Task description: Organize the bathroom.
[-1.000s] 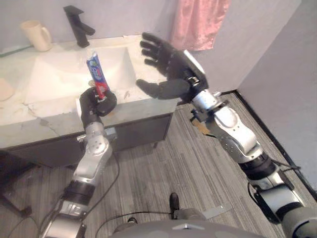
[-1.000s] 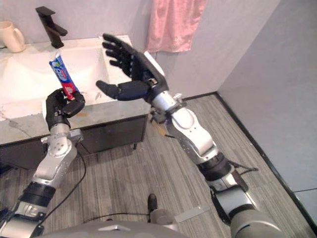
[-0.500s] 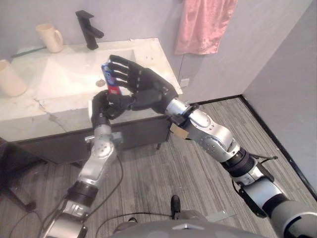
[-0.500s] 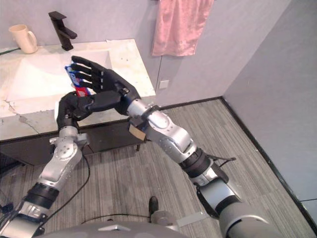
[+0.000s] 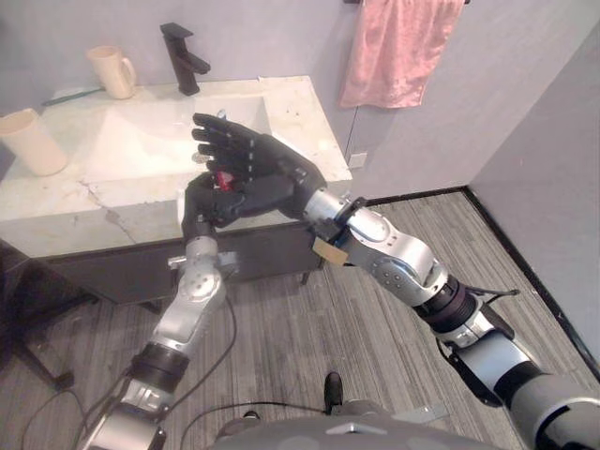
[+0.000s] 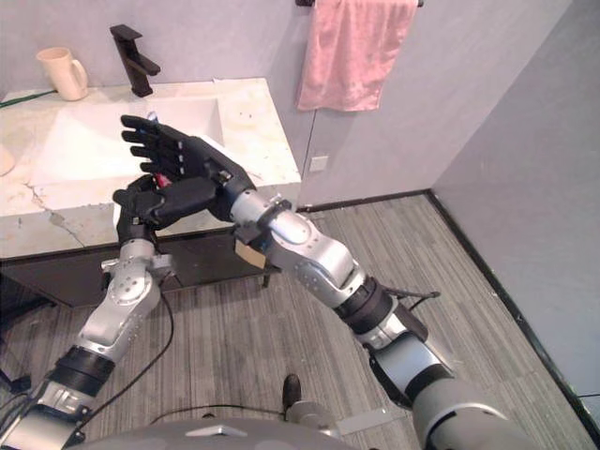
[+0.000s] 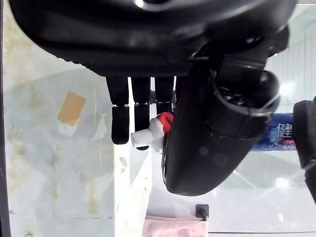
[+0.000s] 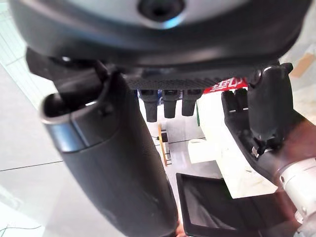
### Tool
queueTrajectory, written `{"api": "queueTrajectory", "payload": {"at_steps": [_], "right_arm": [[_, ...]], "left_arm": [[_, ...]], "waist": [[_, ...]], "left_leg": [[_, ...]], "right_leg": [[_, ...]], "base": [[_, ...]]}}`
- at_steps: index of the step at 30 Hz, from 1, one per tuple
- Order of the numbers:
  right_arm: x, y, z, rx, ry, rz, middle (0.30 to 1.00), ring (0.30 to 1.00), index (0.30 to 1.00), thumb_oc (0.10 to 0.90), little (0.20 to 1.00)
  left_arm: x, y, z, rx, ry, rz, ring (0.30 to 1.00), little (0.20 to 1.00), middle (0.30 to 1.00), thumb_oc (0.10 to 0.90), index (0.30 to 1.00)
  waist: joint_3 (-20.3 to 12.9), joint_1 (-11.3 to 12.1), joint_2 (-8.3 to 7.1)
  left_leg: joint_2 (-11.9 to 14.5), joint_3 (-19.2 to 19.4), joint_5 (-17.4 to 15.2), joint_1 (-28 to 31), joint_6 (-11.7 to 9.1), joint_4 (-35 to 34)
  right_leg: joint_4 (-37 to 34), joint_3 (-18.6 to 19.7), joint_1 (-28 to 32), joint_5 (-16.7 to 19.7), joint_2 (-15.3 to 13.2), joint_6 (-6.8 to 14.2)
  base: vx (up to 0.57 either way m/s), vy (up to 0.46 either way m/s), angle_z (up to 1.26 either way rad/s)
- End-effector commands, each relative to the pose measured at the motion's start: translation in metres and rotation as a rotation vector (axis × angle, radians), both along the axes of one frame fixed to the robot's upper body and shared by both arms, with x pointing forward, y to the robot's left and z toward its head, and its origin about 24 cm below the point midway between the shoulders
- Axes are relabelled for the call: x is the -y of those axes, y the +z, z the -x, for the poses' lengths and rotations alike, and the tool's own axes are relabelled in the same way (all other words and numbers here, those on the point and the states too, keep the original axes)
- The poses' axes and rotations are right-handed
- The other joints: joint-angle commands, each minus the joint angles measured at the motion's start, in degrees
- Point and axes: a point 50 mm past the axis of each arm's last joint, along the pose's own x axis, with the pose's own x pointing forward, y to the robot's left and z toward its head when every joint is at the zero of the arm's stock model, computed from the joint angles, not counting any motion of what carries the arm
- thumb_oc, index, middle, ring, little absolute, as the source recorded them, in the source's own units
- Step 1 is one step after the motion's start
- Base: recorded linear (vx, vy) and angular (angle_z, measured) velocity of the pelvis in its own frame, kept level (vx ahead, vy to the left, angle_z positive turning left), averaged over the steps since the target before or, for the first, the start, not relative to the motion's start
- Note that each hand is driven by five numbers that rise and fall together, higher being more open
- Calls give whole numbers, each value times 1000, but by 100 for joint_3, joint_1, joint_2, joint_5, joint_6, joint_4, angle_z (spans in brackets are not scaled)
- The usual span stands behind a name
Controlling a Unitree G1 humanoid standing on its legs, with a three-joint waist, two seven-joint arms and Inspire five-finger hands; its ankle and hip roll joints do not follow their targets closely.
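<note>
A toothpaste tube point(image 7: 148, 137) with a white cap, a red shoulder and a blue body stands in my left hand point(image 5: 199, 202), whose fingers are curled round its lower end at the front edge of the marble counter point(image 5: 66, 211). My right hand point(image 5: 258, 169) is up against the tube from the right. Its fingers are straight and spread, and its thumb lies across in front of my left hand. It hides most of the tube; a bit of red point(image 5: 222, 179) shows between the two hands. The red part point(image 8: 224, 85) also shows past my right hand's fingers in the right wrist view.
Behind the hands lies the white sink basin point(image 5: 141, 141) with a black faucet point(image 5: 183, 58) and a cream mug point(image 5: 114, 70) at the back. A beige cup point(image 5: 33, 141) stands at the counter's left. A pink towel point(image 5: 398, 52) hangs on the wall to the right.
My right hand has come down and left from above the counter's right side until it covers the tube. My left hand has kept its hold. The camera has shifted.
</note>
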Motion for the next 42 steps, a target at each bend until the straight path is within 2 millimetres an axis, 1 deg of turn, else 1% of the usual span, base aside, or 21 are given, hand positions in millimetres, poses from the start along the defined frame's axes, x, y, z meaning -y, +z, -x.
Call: {"api": "queueTrajectory", "payload": {"at_steps": [1, 2, 3, 4, 7, 8, 10, 12, 13, 14, 17, 20, 22, 23, 25, 27, 28, 30, 32, 37, 42], "right_arm": [[-4, 73, 4, 291, -12, -154, 900, 900, 900, 800, 900], [1, 76, 4, 313, -30, -152, 900, 900, 900, 800, 900], [2, 76, 4, 315, -33, -152, 900, 900, 900, 800, 900], [12, 78, 5, 325, -76, -137, 900, 900, 900, 800, 900], [23, 81, 5, 338, -106, -146, 900, 900, 900, 800, 900], [32, 83, 7, 356, -136, -159, 900, 900, 900, 800, 900], [34, 84, 7, 363, -146, -164, 900, 900, 900, 800, 900], [44, 88, 10, 398, -193, -188, 900, 900, 900, 800, 900], [44, 88, 10, 398, -193, -188, 900, 900, 900, 800, 900], [52, 91, 8, 405, -225, -202, 900, 900, 900, 800, 900], [55, 90, 4, 372, -223, -217, 900, 900, 900, 800, 900], [53, 88, 1, 333, -198, -239, 900, 900, 900, 800, 900], [42, 83, -1, 295, -148, -266, 900, 900, 900, 800, 900], [42, 83, -1, 294, -145, -267, 900, 900, 900, 800, 900], [23, 77, -2, 260, -100, -258, 900, 900, 900, 800, 900], [17, 75, -2, 244, -88, -259, 900, 900, 900, 800, 900], [8, 72, -3, 233, -62, -259, 900, 900, 900, 800, 900], [5, 71, -3, 228, -54, -259, 900, 900, 900, 800, 900], [-4, 70, 1, 198, -4, -267, 900, 900, 900, 800, 900], [-11, 71, 4, 173, 23, -289, 900, 900, 900, 800, 900], [-8, 75, 3, 160, 5, -325, 900, 900, 900, 800, 900]], "left_arm": [[9, 70, -4, 343, -58, -90, 300, 300, 300, 400, 300], [6, 69, -4, 338, -38, -92, 300, 300, 300, 400, 300], [5, 69, -4, 337, -36, -93, 300, 300, 300, 400, 300], [-1, 68, -3, 326, -5, -94, 300, 300, 300, 400, 300], [-8, 66, -3, 308, 21, -97, 300, 300, 300, 400, 300], [-12, 63, -2, 287, 40, -102, 300, 300, 300, 400, 300], [-13, 62, -2, 284, 46, -108, 300, 300, 300, 400, 300], [-16, 57, -2, 259, 65, -129, 300, 300, 300, 400, 300], [-16, 57, -2, 259, 65, -129, 300, 300, 300, 400, 300], [-19, 55, -4, 243, 78, -133, 300, 300, 300, 400, 300], [-21, 56, -4, 252, 74, -127, 300, 300, 300, 400, 300], [-19, 58, -5, 260, 55, -119, 300, 300, 300, 400, 300], [-12, 60, -5, 273, 13, -105, 300, 300, 300, 400, 300], [-12, 60, -5, 273, 11, -104, 300, 300, 300, 400, 300], [0, 63, -7, 285, -34, -84, 300, 300, 300, 400, 300], [2, 63, -7, 287, -47, -82, 300, 300, 300, 400, 300], [8, 64, -8, 289, -72, -75, 300, 300, 300, 400, 300], [10, 64, -8, 291, -80, -76, 300, 300, 300, 400, 300], [16, 65, -7, 297, -113, -72, 300, 300, 300, 400, 300], [23, 69, -6, 300, -164, -71, 300, 300, 300, 400, 300], [28, 75, -4, 327, -198, -74, 300, 300, 300, 400, 300]], "waist": [[-492, -26, 180], [-487, -55, 180], [-486, -57, 180], [-481, -103, 186], [-474, -152, 185], [-469, -198, 190], [-468, -209, 191], [-468, -260, 197], [-468, -260, 197], [-474, -302, 198], [-489, -307, 195], [-495, -285, 198], [-514, -219, 194], [-515, -218, 194], [-519, -156, 194], [-519, -138, 196], [-522, -112, 199], [-519, -104, 199], [-506, -73, 200], [-504, -41, 202], [-507, -42, 208]], "left_leg": [[-212, 27, 90, -216, 229, 86], [-206, 49, 84, -208, 229, 81], [-205, 52, 83, -206, 229, 80], [-196, 86, 72, -198, 229, 69], [-196, 103, 65, -188, 239, 59], [-194, 131, 50, -177, 250, 63], [-194, 137, 47, -175, 254, 64], [-201, 161, 28, -181, 260, 83], [-201, 161, 28, -181, 260, 83], [-206, 186, 10, -187, 268, 101], [-205, 187, -1, -210, 266, 131], [-206, 171, -3, -221, 266, 151], [-213, 162, 0, -227, 266, 161], [-214, 160, 0, -228, 266, 161], [-218, 139, 19, -247, 260, 171], [-213, 132, 25, -250, 256, 166], [-208, 121, 34, -239, 253, 143], [-206, 119, 38, -245, 251, 143], [-206, 102, 49, -258, 248, 142], [-200, 96, 50, -255, 253, 141], [-189, 96, 53, -248, 251, 123]], "right_leg": [[425, 153, 307, -1086, 109, 397], [428, 156, 301, -1086, 103, 407], [430, 157, 301, -1086, 103, 408], [449, 165, 280, -1097, 97, 424], [450, 192, 270, -1091, 90, 441], [468, 222, 260, -1099, 92, 447], [471, 228, 258, -1099, 91, 448], [478, 269, 249, -1102, 97, 454], [478, 269, 249, -1102, 97, 454], [480, 299, 245, -1113, 97, 464], [499, 318, 233, -1129, 101, 458], [496, 315, 236, -1127, 102, 449], [452, 289, 272, -1121, 106, 433], [449, 288, 274, -1121, 107, 433], [428, 253, 283, -1107, 107, 418], [427, 248, 281, -1107, 109, 416], [415, 224, 289, -1105, 102, 413], [421, 221, 287, -1107, 104, 411], [444, 214, 279, -1120, 102, 410], [471, 189, 286, -1135, 92, 414], [459, 181, 287, -1126, 77, 425]], "base": [[-18, 3, 8], [-12, 3, 4], [0, 0, 0], [0, 0, 0], [-3, 4, -2], [-8, 12, -6], [-3, 5, -3], [0, 0, 0], [-18, 13, -9], [-14, 10, -8], [-7, 4, -8], [2, -4, -7], [3, -6, -3], [0, 0, 0], [0, 0, 0], [0, 0, 0], [5, -11, 5], [2, -9, 13], [-5, -11, 11], [1, -7, 7], [1, -5, 4]]}}
